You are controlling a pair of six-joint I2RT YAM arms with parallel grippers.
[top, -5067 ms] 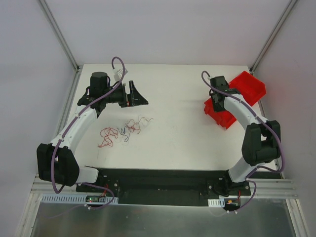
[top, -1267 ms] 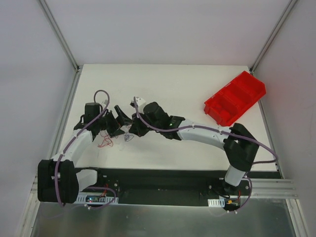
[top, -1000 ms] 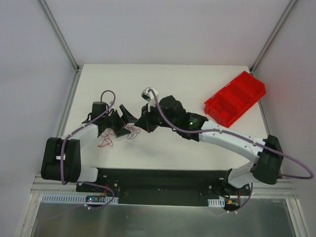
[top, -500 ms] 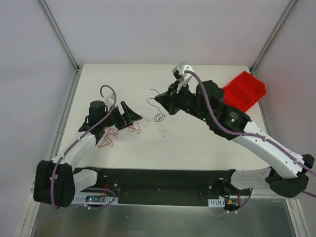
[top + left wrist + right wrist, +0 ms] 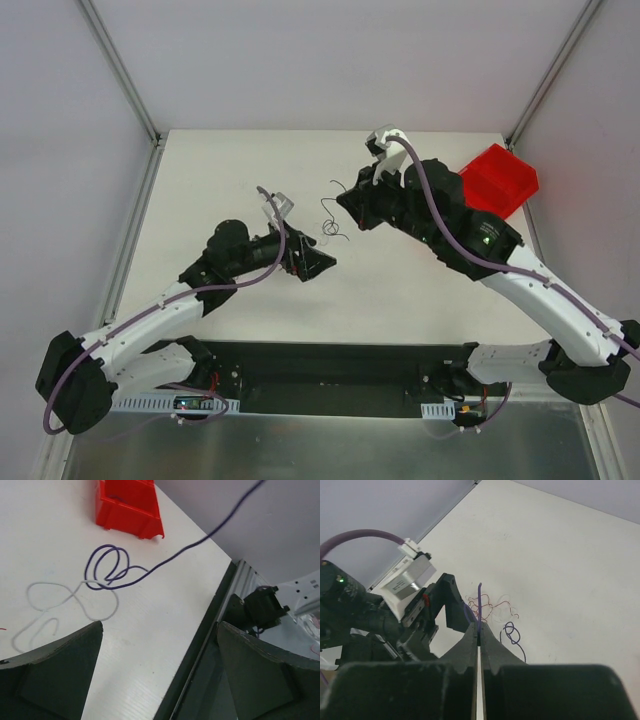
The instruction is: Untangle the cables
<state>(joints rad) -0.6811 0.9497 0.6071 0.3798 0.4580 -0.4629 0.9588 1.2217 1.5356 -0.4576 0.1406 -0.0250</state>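
My right gripper (image 5: 479,630) is shut on a thin purple cable (image 5: 479,600) and holds it above the table, at the back centre in the top view (image 5: 347,203). The cable hangs down to small loops on the table (image 5: 328,222), (image 5: 107,570), (image 5: 510,632). A whitish cable (image 5: 75,597) lies curled beside the loops and crosses under them. A small tangle of red cables (image 5: 491,608) lies by my left gripper. My left gripper (image 5: 312,262) is open and empty (image 5: 160,625), well above the table just in front of the purple loops.
A red divided bin (image 5: 502,178) stands at the back right, partly behind my right arm; it also shows in the left wrist view (image 5: 129,505). The table's black front edge and metal rail (image 5: 220,610) show there too.
Both grippers met at the tangle, then my right gripper rose toward the back right with the purple cable, drawing it out. My left arm swung from the left to the centre and is open.
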